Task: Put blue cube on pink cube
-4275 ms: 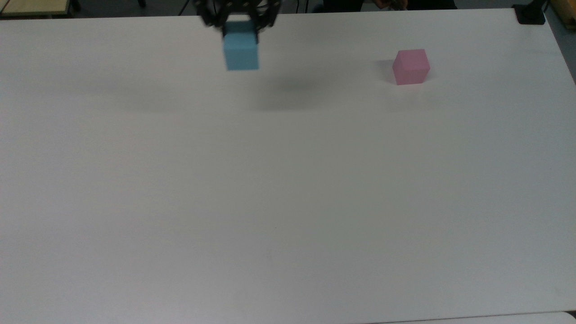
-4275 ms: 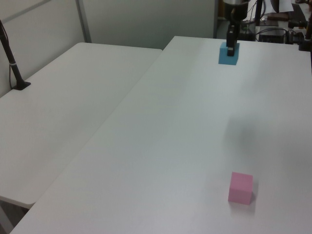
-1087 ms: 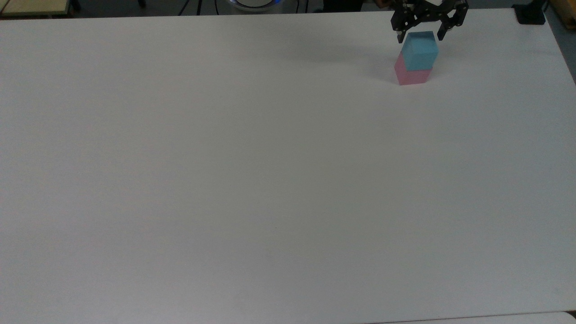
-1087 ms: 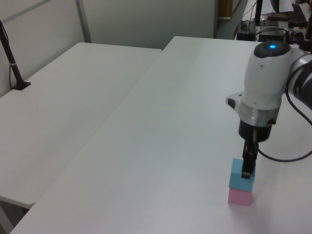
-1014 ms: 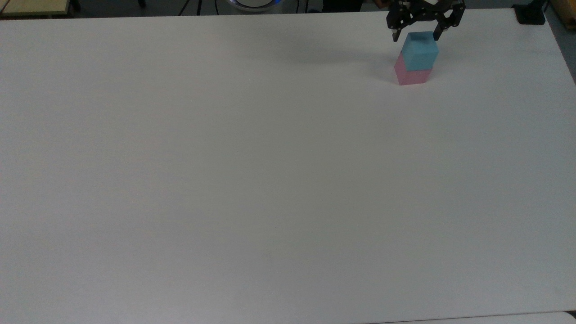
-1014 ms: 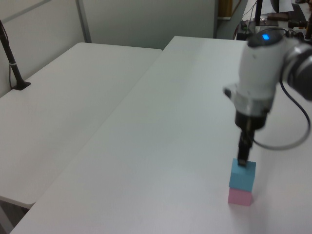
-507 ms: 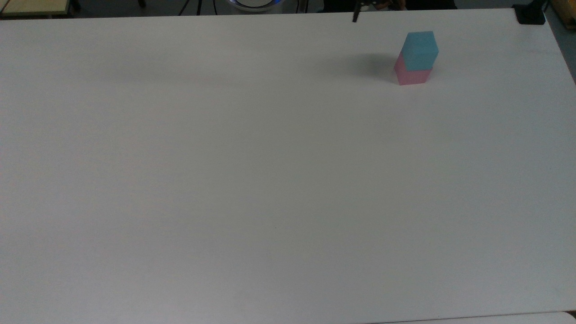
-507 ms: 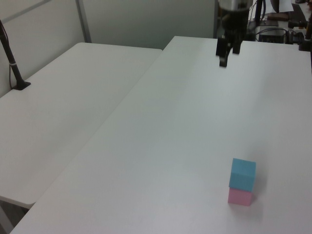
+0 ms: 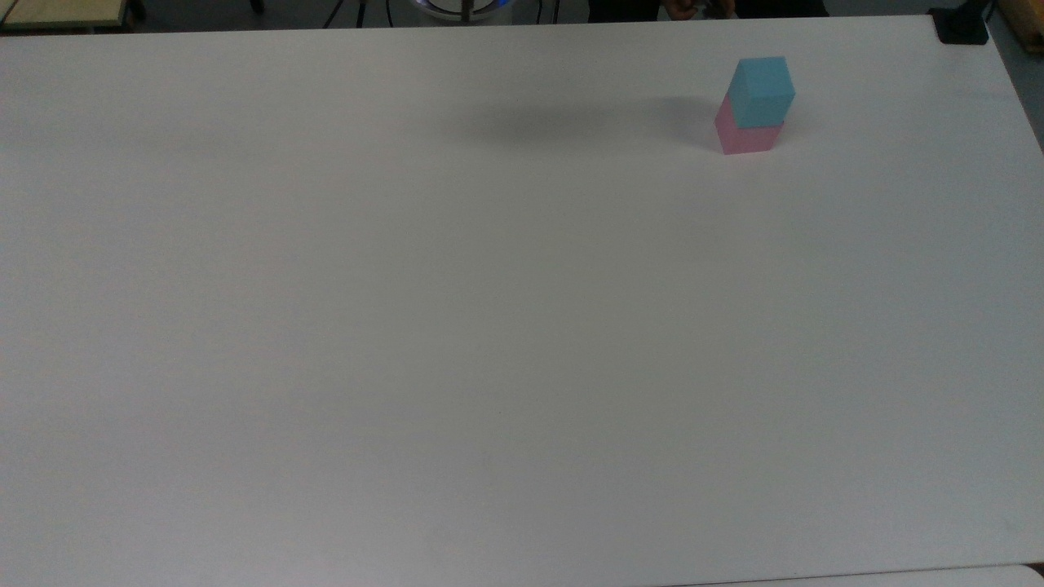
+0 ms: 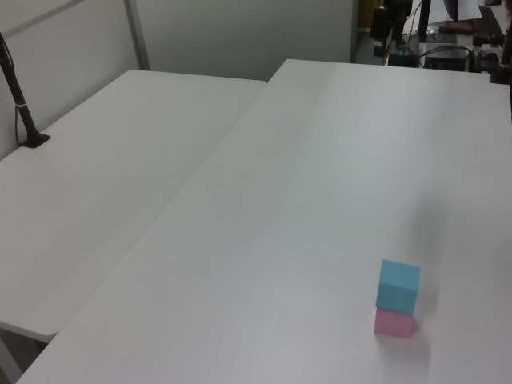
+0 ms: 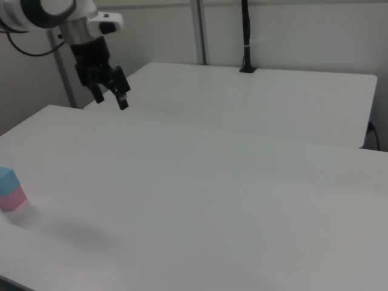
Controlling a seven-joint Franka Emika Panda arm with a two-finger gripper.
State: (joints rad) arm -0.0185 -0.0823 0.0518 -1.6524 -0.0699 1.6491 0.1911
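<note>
Blue cube (image 9: 763, 90) sits on top of pink cube (image 9: 744, 134), faces touching, stack upright on white table (image 9: 489, 326), upper right of the top view, lower right of the left view, far left edge of the right view. End effector (image 11: 110, 97) hangs in the air, upper left of the right view, fingers spread, empty, well apart from the stack.

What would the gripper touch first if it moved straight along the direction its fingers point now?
In the right view the gripper is open and points down, tilted slightly toward the right view's right. Straight on it would probably meet bare white table first; depth is unclear. The blue cube on the pink cube lies well aside.
</note>
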